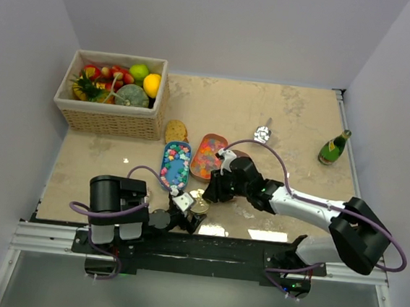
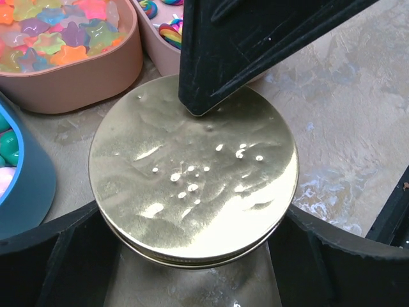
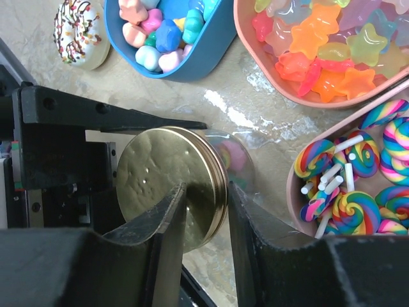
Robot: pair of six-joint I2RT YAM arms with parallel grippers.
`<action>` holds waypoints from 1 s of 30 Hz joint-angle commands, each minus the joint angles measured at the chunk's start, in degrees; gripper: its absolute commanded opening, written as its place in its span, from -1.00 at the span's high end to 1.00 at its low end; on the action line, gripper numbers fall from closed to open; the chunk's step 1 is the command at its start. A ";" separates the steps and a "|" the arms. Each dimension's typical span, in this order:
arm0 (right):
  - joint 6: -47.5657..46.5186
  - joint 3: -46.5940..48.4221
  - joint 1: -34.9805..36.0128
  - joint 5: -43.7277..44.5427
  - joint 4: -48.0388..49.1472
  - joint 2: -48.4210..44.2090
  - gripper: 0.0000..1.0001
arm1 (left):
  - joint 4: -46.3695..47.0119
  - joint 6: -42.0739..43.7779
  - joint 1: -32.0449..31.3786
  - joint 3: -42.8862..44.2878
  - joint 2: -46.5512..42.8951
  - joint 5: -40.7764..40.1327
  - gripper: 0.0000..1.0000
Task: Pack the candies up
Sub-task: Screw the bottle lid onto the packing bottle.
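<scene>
- Right wrist view: our right gripper [image 3: 208, 192] holds its jaws partway apart, astride the rim of a gold lid [image 3: 169, 185]; we cannot tell whether they pinch it.
- That lid tops a clear jar [image 3: 246, 176] whose glass shows pink inside.
- Ahead of those fingers, the candies [image 3: 319, 51] fill three trays:
- a blue tray [image 3: 211, 38] of pastel sweets [image 3: 156, 38], ahead-left;
- a pink tray [image 3: 255, 64] of star gummies [image 3: 348, 80], ahead-right;
- a second pink tray [image 3: 295, 198] of swirled lollipops [image 3: 351, 211], just right.
- Our left gripper [image 2: 192, 224] stands wide, flanking the jar beneath the lid; we cannot tell if it grips.
</scene>
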 commanded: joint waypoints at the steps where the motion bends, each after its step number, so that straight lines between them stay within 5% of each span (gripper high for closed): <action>1: -1.19 -2.85 0.23 -2.21 -1.70 -2.28 0.37 | 18.95 -2.20 0.06 -4.19 2.57 0.53 -0.65; 10: -1.72 -5.31 1.36 -4.67 -5.29 -7.10 0.74 | 18.16 -3.43 0.67 -4.28 3.36 0.17 -0.58; 14: 0.20 -3.74 1.37 2.52 -11.27 -11.94 0.81 | 18.77 -3.43 0.76 -4.28 3.36 0.70 -0.58; 17: 1.71 -1.19 1.28 9.99 -12.60 -14.75 0.56 | 19.82 -3.69 0.76 -4.71 3.54 1.31 -0.58; 18: 1.97 -0.05 1.28 11.83 -11.47 -14.93 0.31 | 20.26 -3.69 0.67 -5.15 3.80 1.58 -0.58; 22: -0.12 3.90 0.93 12.91 -7.51 -10.82 0.06 | 21.93 -3.69 0.76 -5.51 4.68 2.02 -0.58; 30: -5.15 9.71 0.75 4.74 -1.44 1.84 0.20 | 22.02 -3.43 0.76 -5.51 4.59 2.28 -0.59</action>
